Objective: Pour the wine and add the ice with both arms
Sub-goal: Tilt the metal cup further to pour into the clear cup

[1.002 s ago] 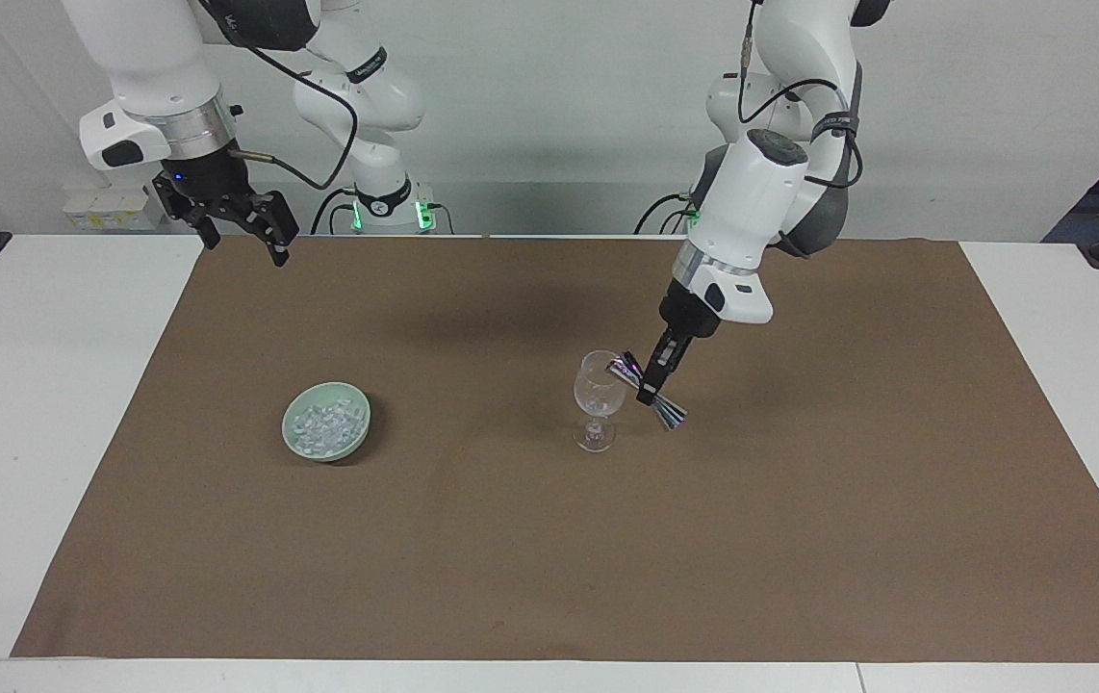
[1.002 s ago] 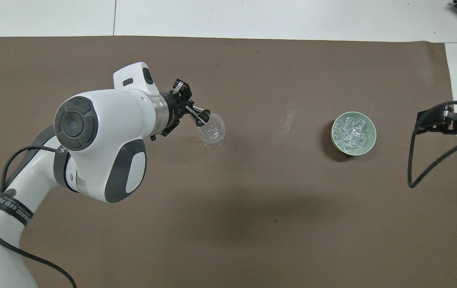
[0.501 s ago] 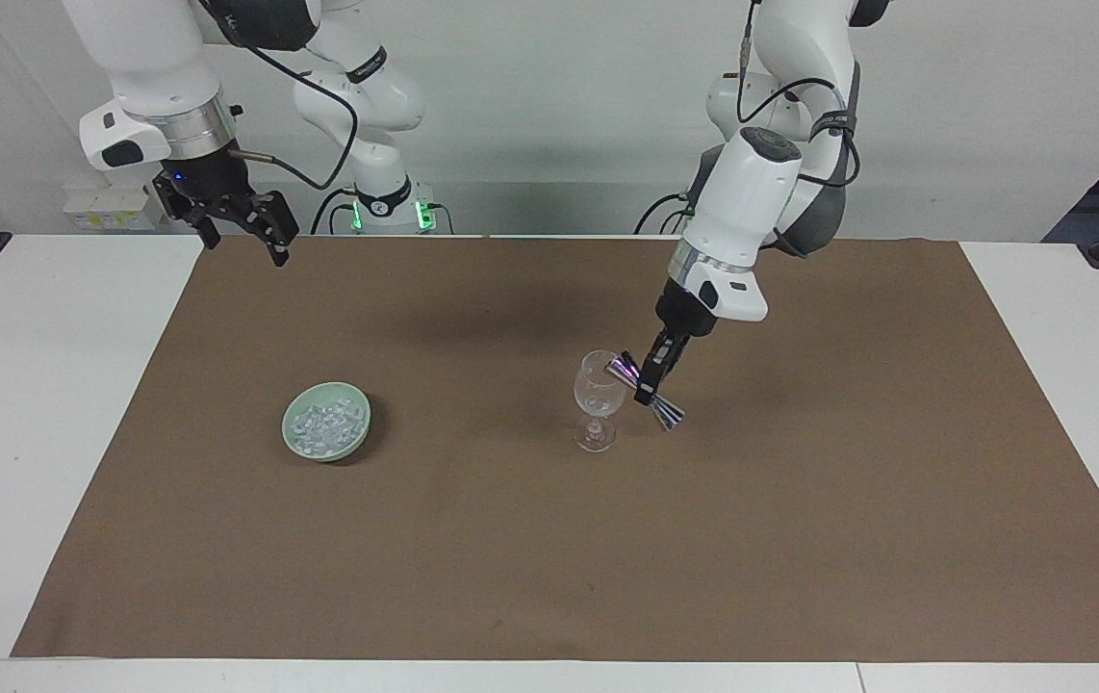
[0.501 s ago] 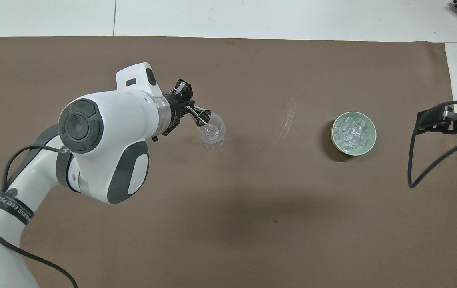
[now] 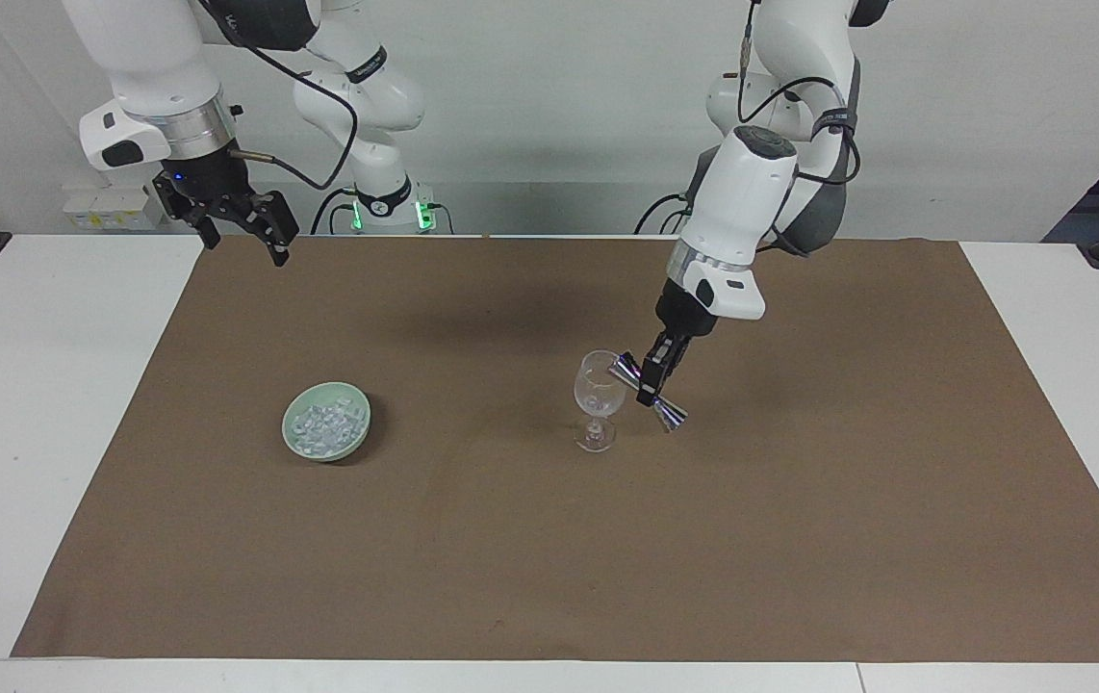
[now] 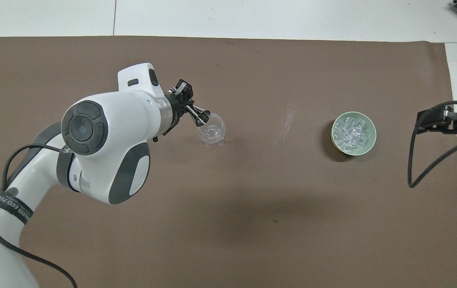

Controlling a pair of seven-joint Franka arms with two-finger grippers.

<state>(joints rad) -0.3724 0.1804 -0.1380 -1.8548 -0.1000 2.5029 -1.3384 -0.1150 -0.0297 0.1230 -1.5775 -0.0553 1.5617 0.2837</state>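
Pouring is the step in hand: the left gripper, clamped on a tilted metal jigger, holds its mouth at the rim of the stemmed glass mid-mat. Next comes righting and lifting it clear, with open mat all around. The right gripper waits wide open over the mat's edge, the ice in its green bowl untouched toward that arm's end

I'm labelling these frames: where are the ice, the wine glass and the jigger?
ice (image 6: 351, 132), overhead view, middle of the heap.
wine glass (image 5: 597, 386), facing view, its bowl.
jigger (image 5: 670, 414), facing view, its lower cone.
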